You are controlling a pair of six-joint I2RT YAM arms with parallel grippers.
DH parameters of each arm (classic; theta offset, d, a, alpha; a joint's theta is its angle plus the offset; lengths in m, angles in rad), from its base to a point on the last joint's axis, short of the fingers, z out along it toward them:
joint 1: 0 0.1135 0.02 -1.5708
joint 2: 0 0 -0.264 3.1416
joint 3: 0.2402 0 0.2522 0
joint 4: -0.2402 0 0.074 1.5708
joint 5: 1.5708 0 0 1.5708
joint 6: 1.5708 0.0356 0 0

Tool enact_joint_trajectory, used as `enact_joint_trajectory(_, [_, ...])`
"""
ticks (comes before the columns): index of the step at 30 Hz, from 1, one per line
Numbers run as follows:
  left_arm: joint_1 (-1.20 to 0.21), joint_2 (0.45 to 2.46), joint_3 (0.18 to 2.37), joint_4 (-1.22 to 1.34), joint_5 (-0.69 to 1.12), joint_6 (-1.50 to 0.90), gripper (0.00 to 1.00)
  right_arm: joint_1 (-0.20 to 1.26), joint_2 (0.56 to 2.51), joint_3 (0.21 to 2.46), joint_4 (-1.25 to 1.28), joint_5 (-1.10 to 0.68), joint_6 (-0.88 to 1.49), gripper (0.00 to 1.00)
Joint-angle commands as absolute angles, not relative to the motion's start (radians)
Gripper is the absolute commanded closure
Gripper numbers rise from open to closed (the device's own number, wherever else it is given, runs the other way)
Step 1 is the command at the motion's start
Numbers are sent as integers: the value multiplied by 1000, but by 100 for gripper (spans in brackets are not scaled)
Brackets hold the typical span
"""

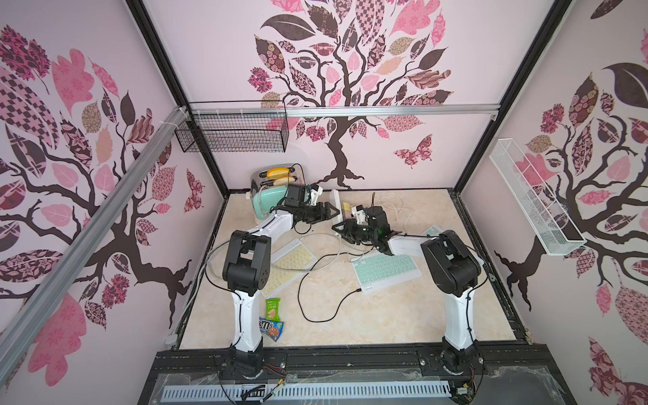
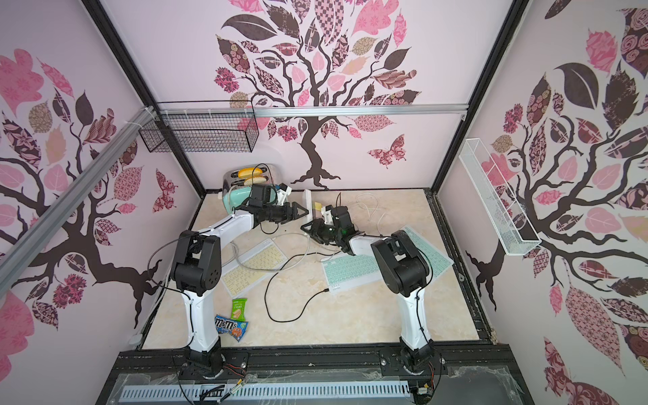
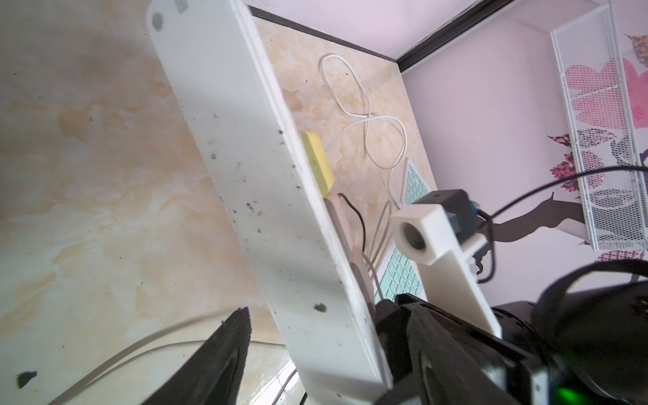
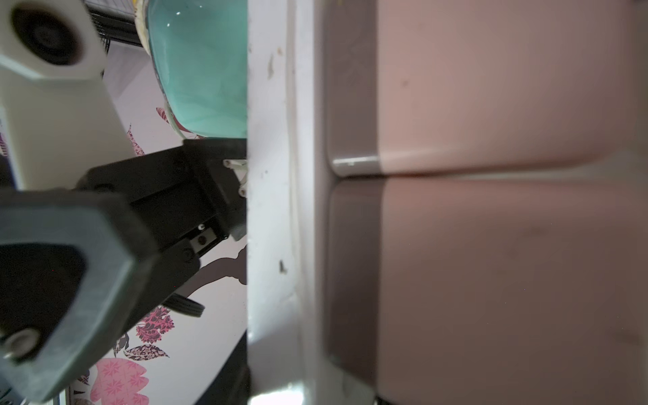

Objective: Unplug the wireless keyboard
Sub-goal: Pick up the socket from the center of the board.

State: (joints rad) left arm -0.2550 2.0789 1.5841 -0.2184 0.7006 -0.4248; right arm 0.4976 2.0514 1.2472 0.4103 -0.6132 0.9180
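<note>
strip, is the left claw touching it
Cannot tell. Left wrist view: one finger of the left claw clears the strip, floor showing between; the strip's far side is unclear.

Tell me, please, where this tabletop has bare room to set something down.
Bare marble tabletop lies along the front edge, between the looped black cable and the right arm's white base. Crowded: the middle, around the pale yellow keyboard, mint-green keyboard and upright white power strip.

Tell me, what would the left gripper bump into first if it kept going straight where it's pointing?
The white power strip standing on edge. The left gripper points at it with jaws open; it looks very close, though depth is hard to judge.
</note>
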Motion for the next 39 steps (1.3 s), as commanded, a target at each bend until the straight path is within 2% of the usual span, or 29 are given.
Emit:
enact_joint_trajectory(1, [-258,2102,1611,-224,686,-449,24,513,1989,1286,474,-627,858,100])
enact_joint_trajectory(8, [-259,2105,1587,-139,732,-519,25,533,1999,1309,449,-624,846,100])
enact_joint_trajectory(14, [-258,2134,1617,-150,730,-547,32,540,1988,1313,444,-623,841,100])
enact_joint_trajectory(21, [-267,2144,1612,-152,721,-560,32,542,1988,1334,429,-625,836,100])
enact_joint_trajectory(23, [-265,2141,1611,-150,721,-564,42,542,1988,1336,430,-627,838,100])
enact_joint_trajectory(26, [-266,2131,1605,-144,722,-563,63,542,1985,1336,417,-630,831,100])
enact_joint_trajectory(30, [-257,2109,1588,-121,731,-562,86,541,1973,1335,363,-623,800,100])
enact_joint_trajectory(33, [-249,2087,1561,-77,731,-579,99,542,1969,1334,342,-621,796,100])
enact_joint_trajectory(34, [-249,2080,1557,-71,730,-579,100,542,1967,1334,342,-622,797,100])
enact_joint_trajectory(35, [-247,2073,1553,-61,732,-579,100,541,1963,1333,336,-624,799,92])
enact_joint_trajectory(36, [-248,2064,1549,-49,733,-580,100,539,1956,1328,333,-632,799,65])
enact_joint_trajectory(37, [-245,2058,1550,-44,738,-579,100,537,1947,1319,333,-642,798,49])
enact_joint_trajectory(39, [-242,2044,1556,-40,748,-572,100,528,1909,1283,324,-653,792,33])
